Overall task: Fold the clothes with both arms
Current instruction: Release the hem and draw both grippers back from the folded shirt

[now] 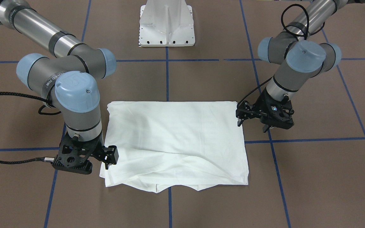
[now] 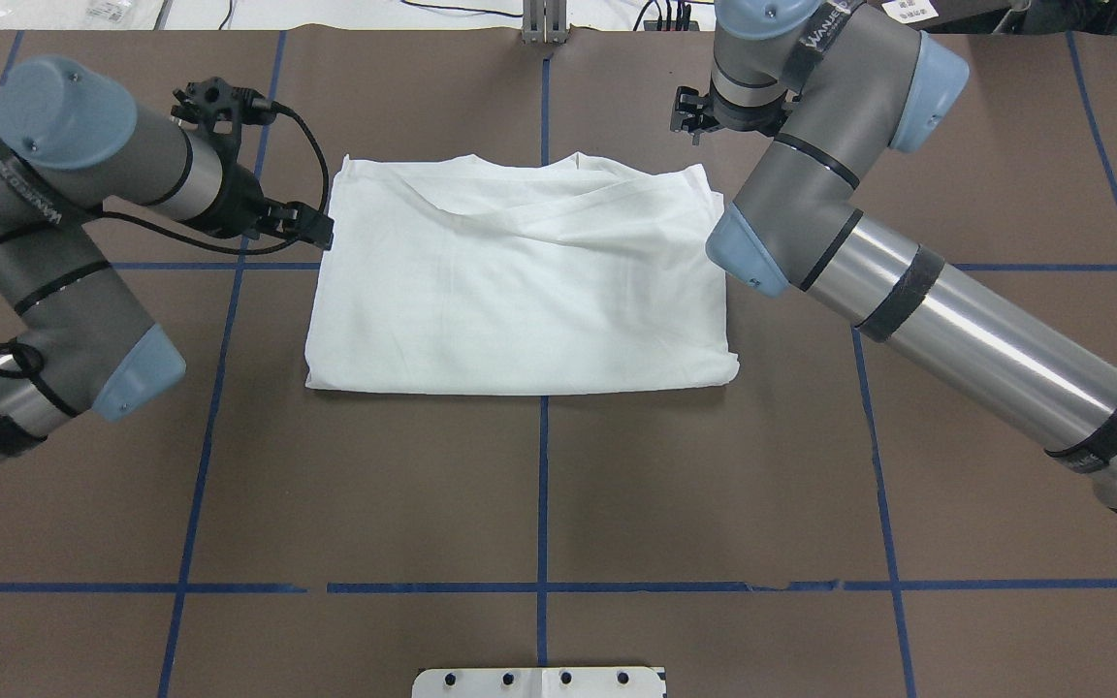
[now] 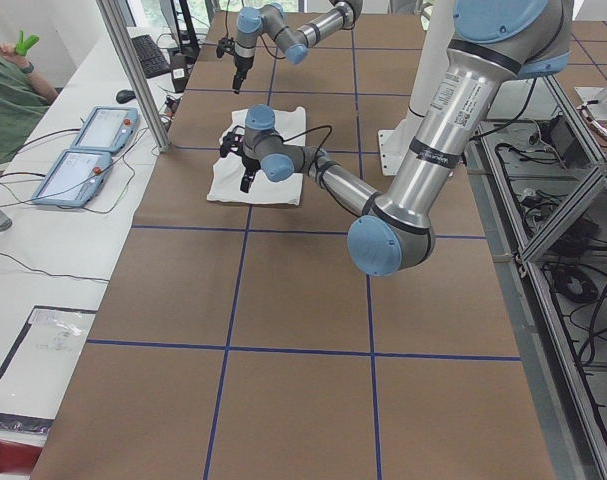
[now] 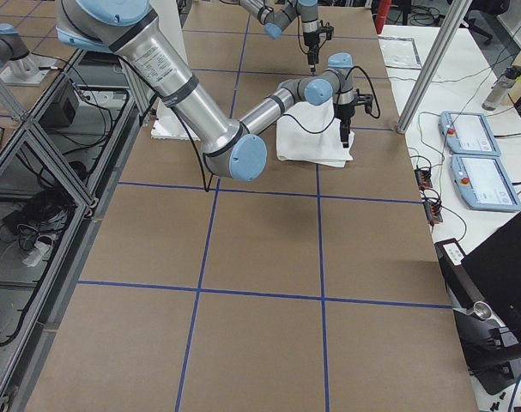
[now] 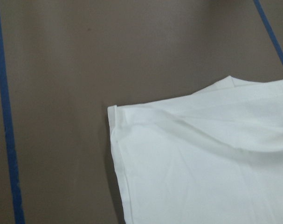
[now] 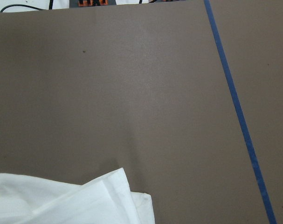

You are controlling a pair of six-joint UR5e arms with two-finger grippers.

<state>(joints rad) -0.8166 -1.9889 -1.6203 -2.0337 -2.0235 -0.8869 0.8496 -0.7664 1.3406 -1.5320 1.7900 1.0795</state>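
Observation:
The white shirt (image 1: 176, 136) lies folded into a flat rectangle on the brown table, also in the overhead view (image 2: 520, 281). Its text block and collar are hidden. My left gripper (image 1: 252, 125) hovers just beside the shirt's left edge (image 2: 302, 223), fingers apart and empty. My right gripper (image 1: 108, 160) hovers at the shirt's far right corner (image 2: 689, 111), and looks open and empty. The left wrist view shows a bare shirt corner (image 5: 202, 163). The right wrist view shows another (image 6: 62, 200). No fingers show in either wrist view.
The white pedestal base (image 1: 166, 25) stands at the robot's side of the table. Blue tape lines (image 2: 544, 485) cross the brown surface. Operator panels (image 3: 83, 150) lie on a side bench beyond the table's far edge, with a person (image 3: 8, 80) behind them.

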